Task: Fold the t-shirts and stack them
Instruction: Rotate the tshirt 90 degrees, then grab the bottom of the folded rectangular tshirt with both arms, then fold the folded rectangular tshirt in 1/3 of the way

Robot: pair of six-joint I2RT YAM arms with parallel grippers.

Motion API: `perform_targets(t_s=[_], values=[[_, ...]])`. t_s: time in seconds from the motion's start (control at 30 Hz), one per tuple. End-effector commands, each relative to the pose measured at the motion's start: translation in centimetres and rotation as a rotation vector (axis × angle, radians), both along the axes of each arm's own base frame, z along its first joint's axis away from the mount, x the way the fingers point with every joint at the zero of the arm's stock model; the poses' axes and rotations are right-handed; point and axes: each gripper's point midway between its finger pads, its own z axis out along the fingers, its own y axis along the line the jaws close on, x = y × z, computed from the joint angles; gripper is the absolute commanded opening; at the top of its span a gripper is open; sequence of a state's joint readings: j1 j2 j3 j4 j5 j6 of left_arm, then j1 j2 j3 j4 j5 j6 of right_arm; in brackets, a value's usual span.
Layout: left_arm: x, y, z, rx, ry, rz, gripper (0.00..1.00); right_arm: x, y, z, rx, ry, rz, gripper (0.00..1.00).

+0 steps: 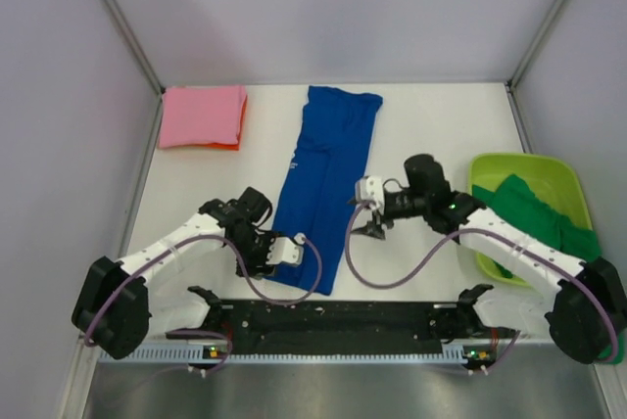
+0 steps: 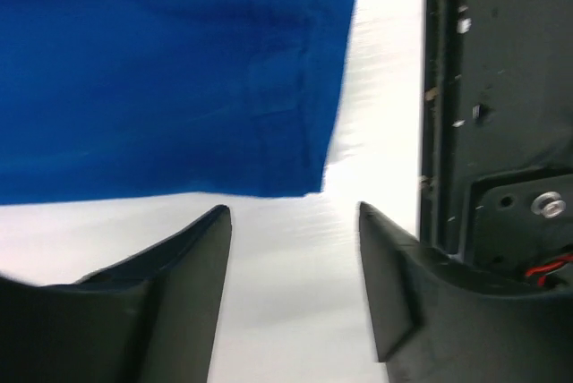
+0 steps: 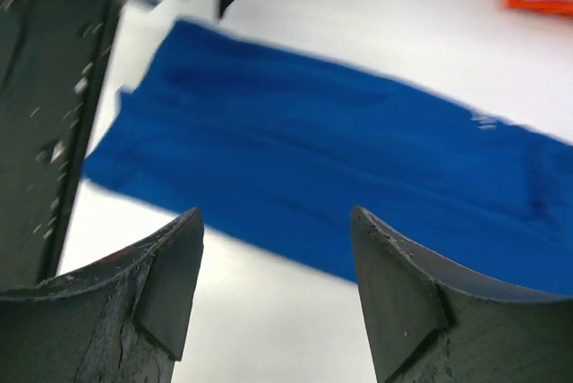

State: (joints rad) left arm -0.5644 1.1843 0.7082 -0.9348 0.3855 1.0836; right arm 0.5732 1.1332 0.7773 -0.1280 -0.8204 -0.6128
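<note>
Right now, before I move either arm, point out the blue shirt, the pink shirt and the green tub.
blue shirt (image 1: 323, 179): top view, middle of the long cloth.
pink shirt (image 1: 201, 116): top view, centre of its upper face.
green tub (image 1: 524, 158): top view, far rim.

- Nothing here can actually be read: no brand, number or label comes out clear on any surface.
- The blue t-shirt (image 1: 328, 174) bears a small white mark (image 3: 484, 120) near one long edge. Seen from the wrist, it lies beyond the right gripper (image 3: 277, 217) and off to its right, too small and blurred to make out any letters.
- From above, that mark is only a faint pale speck on the shirt's edge on the left gripper (image 1: 297, 243) side, farther out than the claw, and just as unreadable.
</note>
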Motion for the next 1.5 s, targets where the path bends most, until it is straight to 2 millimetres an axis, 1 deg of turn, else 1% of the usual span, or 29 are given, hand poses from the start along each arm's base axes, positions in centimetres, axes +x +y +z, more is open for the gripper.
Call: perform_targets(t_s=[0.0, 0.07, 0.1, 0.13, 0.2, 0.27, 0.37, 0.43, 0.5, 0.53, 0.57, 0.6, 0.63, 0.67, 0.7, 0.73, 0.77, 0.87, 0.93, 1.0, 1.03, 1.07, 1.1, 1.13, 1.2, 1.23, 1.27, 1.37, 1.47], values=[[-1.3, -1.8, -0.1, -0.136, -0.004, -0.130, 0.67, -6.5, 1.8, -5.9, -0.148, -0.092, 0.281, 0.66], [-1.7, -2.5, -0.1, -0.176, 0.006, -0.125, 0.67, -8.8, 2.7, -8.7, -0.216, -0.110, 0.371, 0.67], [-1.5, -2.8, 0.0, -0.192, -0.018, -0.131, 0.67, -9.8, 3.3, -9.7, -0.228, -0.112, 0.417, 0.67], [-1.3, -2.8, -0.4, -0.194, -0.044, -0.132, 0.67, -10.3, 3.8, -10.6, -0.241, -0.108, 0.437, 0.67], [-0.7, -2.4, -1.4, -0.180, -0.090, -0.129, 0.67, -10.9, 4.8, -12.0, -0.273, -0.126, 0.459, 0.67], [-0.2, -2.2, -2.2, -0.157, -0.113, -0.122, 0.67, -10.8, 5.9, -13.2, -0.305, -0.179, 0.456, 0.67], [0.4, -1.6, -3.2, -0.102, -0.142, -0.115, 0.67, -11.1, 7.4, -14.4, -0.305, -0.200, 0.469, 0.65], [0.3, -1.1, -3.7, -0.068, -0.141, -0.121, 0.66, -11.3, 7.7, -15.4, -0.343, -0.193, 0.487, 0.61], [0.0, -0.7, -4.2, -0.043, -0.137, -0.121, 0.64, -12.2, 7.3, -16.6, -0.396, -0.181, 0.531, 0.54], [-0.2, -0.5, -4.5, -0.035, -0.135, -0.121, 0.61, -13.0, 7.1, -16.9, -0.398, -0.168, 0.572, 0.46], [-0.4, -0.4, -4.6, -0.029, -0.129, -0.117, 0.53, -13.9, 6.8, -17.0, -0.388, -0.143, 0.612, 0.34], [-0.6, -0.4, -4.7, -0.027, -0.119, -0.110, 0.38, -14.5, 6.5, -17.0, -0.377, -0.128, 0.629, 0.22], [-1.0, -0.4, -4.8, -0.021, -0.102, -0.103, 0.26, -14.8, 6.1, -17.1, -0.380, -0.116, 0.638, 0.13], [-1.5, -0.2, -4.7, -0.011, -0.077, -0.092, 0.12, -15.0, 5.4, -17.2, -0.401, -0.103, 0.639, 0.04], [-1.8, -0.3, -4.6, -0.007, -0.067, -0.090, 0.00, -15.0, 4.9, -17.4, -0.422, -0.101, 0.634, 0.01], [-1.7, -0.2, -4.3, 0.003, -0.063, -0.048, 0.00, -15.1, 3.9, -17.7, -0.460, -0.088, 0.628, 0.00], [-1.7, -0.2, -3.9, 0.008, -0.064, -0.043, 0.00, -15.2, 3.3, -17.4, -0.470, -0.095, 0.620, 0.00], [-3.6, -0.6, -2.4, -0.011, 0.014, -0.051, 0.00, -15.1, 2.1, -16.4, -0.482, -0.099, 0.575, 0.00], [-3.9, -1.6, -0.7, -0.052, 0.036, -0.037, 0.00, -15.1, 1.2, -15.6, -0.482, -0.089, 0.542, 0.00], [-4.0, -2.7, 1.1, -0.093, 0.055, -0.012, 0.00, -14.8, 0.6, -14.3, -0.453, -0.074, 0.488, 0.00], [-3.3, -3.3, 2.4, -0.114, 0.037, -0.001, 0.00, -14.6, 0.4, -13.7, -0.436, -0.068, 0.463, 0.00], [-2.7, -3.7, 3.0, -0.120, 0.023, 0.021, 0.00, -14.2, 0.3, -12.9, -0.411, -0.074, 0.439, 0.00], [-1.8, -4.0, 3.7, -0.122, -0.007, 0.041, 0.00, -13.5, 0.4, -12.2, -0.388, -0.080, 0.410, 0.00], [-0.8, -4.1, 4.1, -0.108, -0.033, 0.096, 0.00, -12.8, 0.6, -11.4, -0.370, -0.084, 0.379, 0.00], [2.5, -4.5, 5.3, -0.093, -0.134, 0.184, 0.00, -10.6, 0.9, -9.9, -0.345, -0.075, 0.293, 0.00], [4.0, -4.4, 5.6, -0.072, -0.173, 0.224, 0.00, -9.5, 0.9, -9.6, -0.340, -0.065, 0.254, 0.00], [5.6, -4.5, 6.3, -0.068, -0.217, 0.260, 0.00, -8.0, 0.8, -9.2, -0.331, -0.064, 0.209, 0.00], [10.2, -5.0, 7.6, -0.053, -0.306, 0.348, 0.00, -2.5, 0.3, -7.8, -0.274, -0.084, 0.044, 0.00], [14.7, -5.3, 8.2, -0.039, -0.347, 0.424, 0.00, 2.5, 0.0, -6.9, -0.237, -0.137, -0.062, 0.00]])
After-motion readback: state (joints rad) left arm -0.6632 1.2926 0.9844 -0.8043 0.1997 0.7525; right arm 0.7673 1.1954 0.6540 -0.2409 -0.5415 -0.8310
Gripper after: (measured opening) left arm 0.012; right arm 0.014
